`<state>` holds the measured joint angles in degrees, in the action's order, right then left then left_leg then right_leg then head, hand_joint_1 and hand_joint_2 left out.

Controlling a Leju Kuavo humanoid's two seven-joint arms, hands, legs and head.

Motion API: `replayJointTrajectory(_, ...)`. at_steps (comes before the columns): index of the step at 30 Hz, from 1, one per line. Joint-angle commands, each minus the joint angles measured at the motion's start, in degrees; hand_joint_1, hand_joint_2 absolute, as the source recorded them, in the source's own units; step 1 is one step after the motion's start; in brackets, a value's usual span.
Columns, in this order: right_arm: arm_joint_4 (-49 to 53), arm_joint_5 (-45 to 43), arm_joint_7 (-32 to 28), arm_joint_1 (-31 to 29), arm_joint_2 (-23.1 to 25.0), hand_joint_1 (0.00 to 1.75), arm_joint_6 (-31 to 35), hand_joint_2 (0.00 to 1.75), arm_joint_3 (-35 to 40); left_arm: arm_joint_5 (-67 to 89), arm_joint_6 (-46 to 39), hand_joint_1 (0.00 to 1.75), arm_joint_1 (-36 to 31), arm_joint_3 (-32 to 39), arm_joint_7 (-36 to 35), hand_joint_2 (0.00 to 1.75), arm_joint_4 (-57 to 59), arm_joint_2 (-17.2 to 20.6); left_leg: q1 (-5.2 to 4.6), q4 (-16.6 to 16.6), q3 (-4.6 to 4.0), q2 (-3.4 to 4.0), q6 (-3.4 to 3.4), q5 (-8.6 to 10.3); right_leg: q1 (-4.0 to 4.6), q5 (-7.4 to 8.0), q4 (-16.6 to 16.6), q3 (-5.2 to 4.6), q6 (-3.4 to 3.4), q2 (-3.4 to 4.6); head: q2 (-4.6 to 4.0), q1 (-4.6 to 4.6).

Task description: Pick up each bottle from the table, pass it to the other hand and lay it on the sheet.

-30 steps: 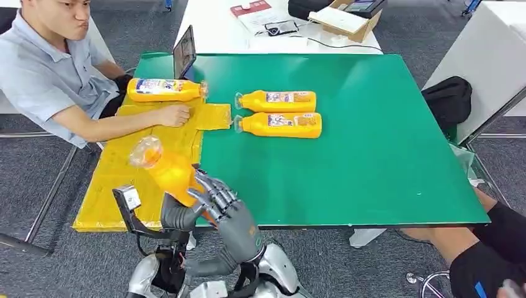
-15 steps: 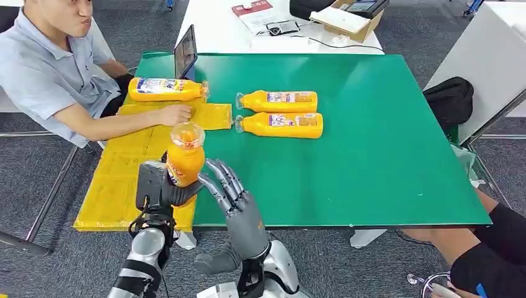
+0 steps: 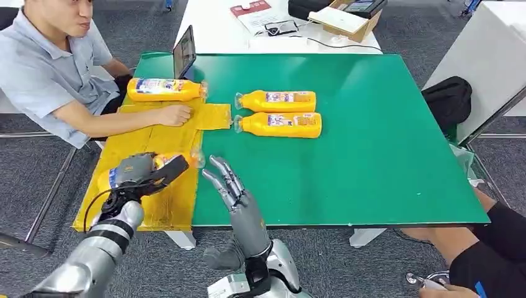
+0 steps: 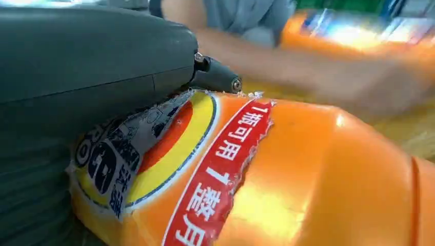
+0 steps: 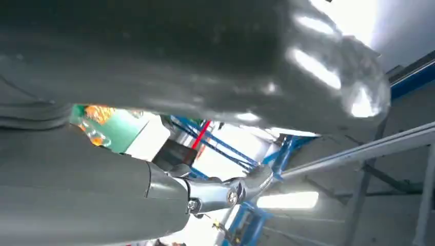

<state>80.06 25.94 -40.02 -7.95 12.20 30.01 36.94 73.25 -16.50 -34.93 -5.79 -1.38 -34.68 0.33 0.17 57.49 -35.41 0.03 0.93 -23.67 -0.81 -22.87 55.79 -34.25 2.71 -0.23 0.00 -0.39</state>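
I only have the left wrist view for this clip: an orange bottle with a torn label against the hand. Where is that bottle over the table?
Observer: The head view shows the left hand holding the bottle on its side over the yellow sheet, near the sheet's front.
Operator: Is the right hand involved?
Observer: No, the right hand is open beside it, fingers apart, holding nothing.
Operator: Bottles left to move?
Observer: Two bottles lie side by side on the green table; another bottle lies at the sheet's far end.
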Motion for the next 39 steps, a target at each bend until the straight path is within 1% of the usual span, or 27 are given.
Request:
replayJointTrajectory(1,-2.5,-2.0,0.0,-1.1,-1.6,0.00,-0.3,0.00,0.0,-0.3,3.0,0.14,-5.3,0.1,1.1,1.75,14.7,3.0,0.01,-0.1,0.25,0.05,-0.04,-0.06,0.02,-0.04,-0.1,0.26,-0.07,0.10,0.00,0.00)
replayJointTrajectory(2,-2.7,-2.2,0.0,-1.2,-1.7,0.00,-0.1,0.00,0.1,-1.0,4.2,0.05,-5.2,0.8,1.6,1.75,14.8,2.7,0.05,-0.1,0.36,0.14,-0.06,-0.11,0.06,-0.05,-0.1,0.35,-0.12,0.19,0.00,0.00)
replayJointTrajectory(3,-2.8,-2.6,0.0,-1.3,-1.9,0.00,0.0,0.00,0.3,-2.1,6.6,0.00,-5.0,1.8,2.8,1.75,15.0,2.4,0.00,-0.1,0.29,0.07,-0.05,-0.06,0.01,-0.02,-0.1,0.28,-0.08,0.13,0.00,0.00)
replayJointTrajectory(4,-3.3,-3.4,0.0,-1.7,-2.1,0.00,-0.2,0.00,0.6,-4.8,9.8,0.00,-4.7,4.0,4.9,1.75,15.2,1.8,0.01,-0.1,0.33,0.08,-0.06,-0.07,0.02,-0.02,-0.1,0.30,-0.10,0.14,0.00,0.02)
replayJointTrajectory(5,-3.6,-3.7,0.0,-1.8,-2.2,0.00,-0.4,0.00,0.7,-5.9,10.6,0.00,-4.5,4.8,6.0,1.75,15.1,1.5,0.02,-0.1,0.41,0.14,-0.08,-0.09,0.04,-0.01,-0.1,0.35,-0.13,0.19,0.00,0.00)
replayJointTrajectory(6,-3.9,-4.3,0.0,-2.1,-2.4,0.00,-0.3,0.00,1.1,-8.0,11.8,0.00,-4.1,6.5,7.5,1.75,14.8,1.0,0.01,-0.1,0.32,0.05,-0.06,-0.05,0.02,-0.01,-0.1,0.27,-0.09,0.09,0.00,-0.02)
replayJointTrajectory(7,-4.5,-4.6,0.0,-2.7,-2.7,0.00,-0.3,0.00,1.9,-11.9,13.6,0.00,-3.3,9.1,12.6,1.75,13.7,0.1,0.03,-0.1,0.44,0.09,-0.09,-0.08,0.05,-0.02,-0.1,0.37,-0.15,0.14,0.00,-0.02)
replayJointTrajectory(8,-4.7,-4.8,0.0,-2.7,-2.7,0.00,-0.4,0.00,2.1,-14.0,15.1,0.00,-3.2,10.6,14.2,1.75,13.7,-0.4,0.00,-0.1,0.42,-0.03,-0.06,-0.04,0.02,-0.04,-0.1,0.39,-0.12,0.03,0.00,0.00)
replayJointTrajectory(9,-5.2,-5.0,0.0,-3.0,-2.7,0.00,-0.3,0.00,2.5,-16.5,17.3,0.00,-2.9,12.1,16.4,1.75,13.2,-1.0,0.00,-0.1,0.40,0.00,-0.07,-0.03,0.02,-0.02,-0.1,0.37,-0.11,0.08,0.00,-0.02)
replayJointTrajectory(11,-6.6,-5.2,0.0,-3.5,-2.7,0.00,-0.2,0.00,2.8,-19.2,19.3,0.00,-2.4,13.4,19.4,1.75,12.2,-1.8,-0.01,-0.2,0.59,0.05,-0.07,-0.04,0.00,-0.02,-0.1,0.54,-0.11,0.13,0.00,-0.02)
replayJointTrajectory(12,-7.1,-5.2,0.0,-3.7,-2.6,0.00,-0.1,0.00,3.0,-20.5,20.4,0.00,-2.3,13.9,20.1,1.75,11.9,-2.1,0.01,-0.2,0.67,-0.05,-0.07,-0.03,0.02,-0.03,-0.1,0.65,-0.11,0.05,0.00,0.00)
replayJointTrajectory(14,-7.1,-5.2,0.0,-3.7,-2.6,0.00,-0.1,0.00,3.0,-20.5,20.4,0.00,-2.3,13.9,20.1,1.75,11.9,-2.1,-0.02,-0.2,0.67,-0.22,-0.07,0.01,-0.01,-0.05,-0.1,0.68,-0.10,-0.09,0.00,0.00)
replayJointTrajectory(16,-7.1,-5.2,0.0,-3.7,-2.6,0.00,-0.1,0.00,3.0,-20.5,20.4,0.00,-2.3,13.9,20.1,1.75,11.9,-2.1,-0.01,-0.2,0.71,-0.22,-0.06,0.01,0.00,-0.05,-0.1,0.74,-0.10,-0.09,0.00,0.00)
replayJointTrajectory(18,-8.5,-5.6,0.0,-4.2,-2.7,0.00,-0.5,0.00,3.3,-25.0,24.2,0.00,-2.0,15.6,23.2,1.75,10.4,-3.0,-0.03,-0.2,0.73,-0.17,-0.05,0.01,-0.02,-0.03,-0.1,0.76,-0.10,-0.03,0.00,0.00)
replayJointTrajectory(19,-9.4,-5.5,0.0,-4.5,-2.7,0.00,-0.8,0.00,3.4,-27.6,25.8,0.00,-1.5,16.1,24.7,1.75,9.2,-3.5,-0.01,-0.2,0.77,-0.08,-0.06,0.00,0.00,-0.01,-0.1,0.78,-0.13,0.05,0.00,0.00)
replayJointTrajectory(21,-9.9,-5.3,0.0,-4.7,-2.9,0.00,-0.4,0.00,3.7,-30.5,26.7,0.00,-1.1,16.7,26.6,1.75,7.3,-4.4,-0.05,-0.2,0.76,-0.17,-0.06,0.02,-0.03,-0.02,-0.1,0.80,-0.10,-0.04,0.00,0.00)
replayJointTrajectory(22,-9.8,-5.6,0.0,-4.8,-3.1,0.00,0.1,0.00,4.0,-34.9,27.3,0.00,-0.2,17.0,29.0,1.75,3.3,-5.5,-0.01,-0.2,0.79,-0.14,-0.08,0.01,0.01,0.00,-0.2,0.83,-0.15,-0.02,0.00,-0.02)
replayJointTrajectory(23,-9.6,-5.5,0.0,-4.8,-3.1,0.00,0.5,0.00,3.9,-37.5,26.6,0.00,0.7,17.4,30.8,1.75,-0.3,-6.6,-0.02,-0.2,0.77,-0.28,-0.06,0.03,-0.01,-0.04,-0.1,0.84,-0.10,-0.16,0.00,0.00)
replayJointTrajectory(24,-9.1,-5.2,0.0,-4.4,-3.1,0.00,0.4,0.00,3.5,-40.4,26.6,0.00,2.7,16.6,31.3,1.75,-6.1,-7.7,-0.02,-0.2,0.76,-0.28,-0.06,0.03,0.00,-0.04,-0.1,0.83,-0.13,-0.15,0.00,0.00)
replayJointTrajectory(26,-7.3,-4.4,0.0,-3.3,-2.8,0.00,0.5,0.00,2.4,-49.0,28.2,0.00,6.6,15.0,28.3,1.75,-18.7,-9.6,-0.01,-0.1,0.65,-0.27,-0.03,0.02,0.01,-0.05,-0.1,0.74,-0.08,-0.15,0.00,0.00)
replayJointTrajectory(27,-6.3,-3.6,0.0,-2.8,-2.8,0.00,0.9,0.00,1.9,-53.7,27.0,0.00,8.8,13.6,27.4,1.75,-25.4,-10.8,-0.01,0.0,0.55,-0.30,-0.02,0.02,0.01,-0.06,0.0,0.65,-0.06,-0.20,0.00,0.00)
replayJointTrajectory(28,-6.2,-3.5,0.0,-2.7,-2.8,0.00,0.7,0.00,1.8,-54.2,26.8,0.00,9.3,12.9,26.7,1.75,-26.7,-10.9,0.01,0.0,0.49,-0.27,-0.02,-0.04,0.03,-0.09,0.0,0.60,-0.08,-0.18,0.00,0.00)
replayJointTrajectory(29,-5.9,-3.1,0.0,-2.3,-2.6,0.00,0.3,0.00,1.1,-56.6,26.0,0.00,10.4,12.3,25.0,1.75,-30.1,-11.8,0.02,0.0,0.41,-0.24,-0.02,0.00,0.04,-0.04,0.0,0.49,-0.07,-0.16,0.00,0.00)
replayJointTrajectory(30,-5.9,-3.1,0.0,-2.3,-2.6,0.00,0.3,0.00,1.1,-56.6,26.0,0.00,10.4,12.3,25.0,1.75,-30.1,-11.8,0.04,0.1,0.34,-0.32,-0.02,-0.07,0.06,-0.12,0.0,0.44,-0.08,-0.23,0.00,0.00)
replayJointTrajectory(39,-5.9,-3.0,0.0,-2.3,-2.6,0.00,0.2,0.00,1.0,-57.1,25.8,0.00,10.7,11.8,25.1,1.75,-29.7,-11.3,0.01,0.0,0.12,-0.24,-0.04,-0.01,0.03,-0.07,0.0,0.15,-0.09,-0.16,0.00,0.00)
